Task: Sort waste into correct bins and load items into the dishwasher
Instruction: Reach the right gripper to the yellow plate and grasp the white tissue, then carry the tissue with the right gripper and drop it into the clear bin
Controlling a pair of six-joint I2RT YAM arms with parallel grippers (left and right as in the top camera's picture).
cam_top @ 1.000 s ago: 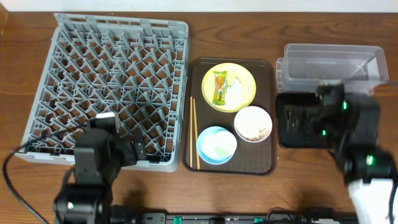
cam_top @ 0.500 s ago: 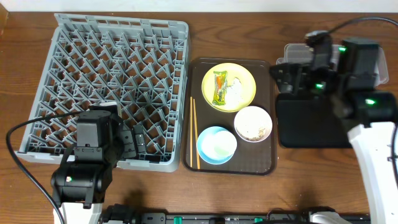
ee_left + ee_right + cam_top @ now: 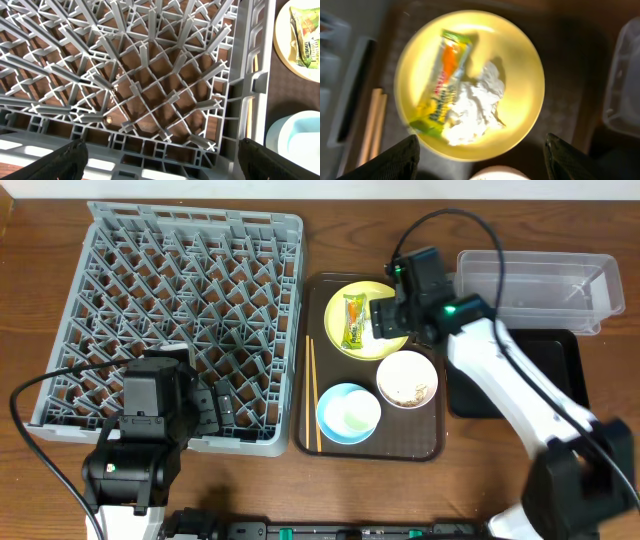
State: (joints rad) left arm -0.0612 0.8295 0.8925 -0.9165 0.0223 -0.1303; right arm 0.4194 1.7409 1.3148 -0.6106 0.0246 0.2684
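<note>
A yellow plate point(image 3: 372, 298) lies on the brown serving tray point(image 3: 430, 445). It carries a green-and-orange wrapper point(image 3: 442, 85) and a crumpled white tissue point(image 3: 475, 107). My right gripper point(image 3: 480, 165) hovers open over the plate's right side, and its fingers point(image 3: 390, 160) hold nothing. A white bowl point(image 3: 407, 379) with beige crumbs, a light-blue bowl point(image 3: 348, 412) and wooden chopsticks point(image 3: 312, 395) share the tray. The grey dish rack point(image 3: 170, 320) fills the left. My left gripper point(image 3: 162, 165) hangs open over the rack's front right corner. A clear tub point(image 3: 540, 285) and a black tray point(image 3: 560, 370) stand at the right.
The right arm point(image 3: 505, 380) stretches from the front right across the black tray to the plate. A black cable point(image 3: 440, 220) loops above the right wrist. The brown serving tray lies close against the rack's right wall point(image 3: 250, 80).
My right arm has swung left, from above the bins to above the yellow plate. Its jaws look a little narrower. The left arm has barely moved.
</note>
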